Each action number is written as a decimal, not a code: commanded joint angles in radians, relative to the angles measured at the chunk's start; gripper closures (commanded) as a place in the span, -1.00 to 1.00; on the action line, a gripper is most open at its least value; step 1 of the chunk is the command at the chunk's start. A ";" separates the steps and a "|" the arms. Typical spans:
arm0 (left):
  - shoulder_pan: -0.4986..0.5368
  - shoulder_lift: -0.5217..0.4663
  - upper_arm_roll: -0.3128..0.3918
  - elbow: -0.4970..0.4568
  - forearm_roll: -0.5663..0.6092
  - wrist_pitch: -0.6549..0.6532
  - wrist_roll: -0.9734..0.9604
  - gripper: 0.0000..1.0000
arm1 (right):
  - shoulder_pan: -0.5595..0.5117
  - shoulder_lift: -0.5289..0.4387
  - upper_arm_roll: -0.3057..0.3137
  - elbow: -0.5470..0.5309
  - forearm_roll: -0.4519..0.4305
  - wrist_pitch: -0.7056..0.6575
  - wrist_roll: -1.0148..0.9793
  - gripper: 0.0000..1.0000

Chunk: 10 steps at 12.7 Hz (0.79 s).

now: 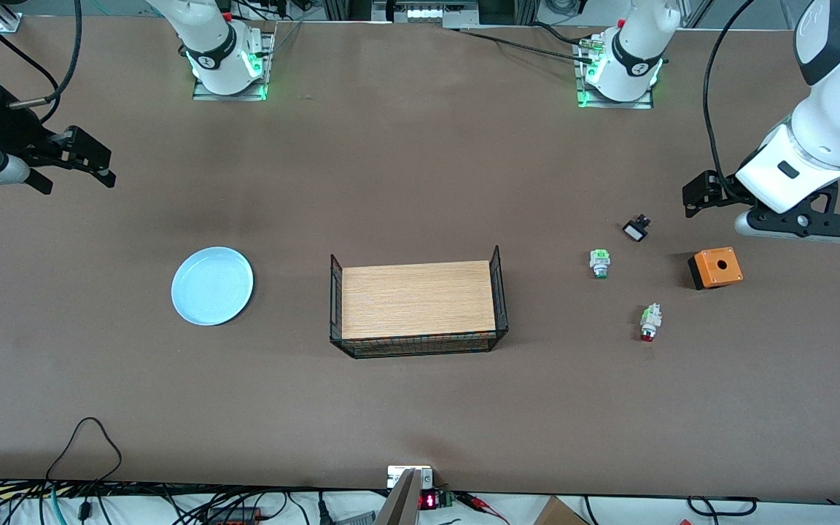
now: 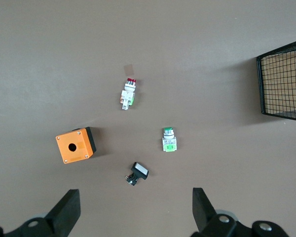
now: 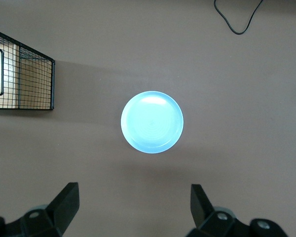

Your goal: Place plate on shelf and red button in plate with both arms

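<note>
We judge nothing is picked up yet. Both claws hang wide open and empty: the right claw point(image 3: 130, 205) over the counter point(image 1: 420, 146) near the plate point(image 1: 212, 285), the left claw point(image 2: 133, 210) near the red button point(image 1: 650, 322). Next, each must descend onto its item. Only the front view shows the whole wire basket point(image 1: 499, 292) between them, probably the target.

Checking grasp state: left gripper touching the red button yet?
Apart. The left wrist view shows the left gripper open above bare table, with the red button lying well clear of both fingers.
</note>
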 commanded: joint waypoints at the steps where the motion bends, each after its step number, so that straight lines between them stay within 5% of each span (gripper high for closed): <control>1: 0.000 -0.006 0.001 0.020 -0.017 -0.022 0.007 -1.00 | -0.022 0.012 0.017 0.026 0.021 -0.025 -0.010 -1.00; 10: 0.008 -0.003 0.002 0.018 -0.019 -0.022 0.007 -1.00 | -0.003 0.020 0.020 -0.036 0.021 -0.092 -0.035 -1.00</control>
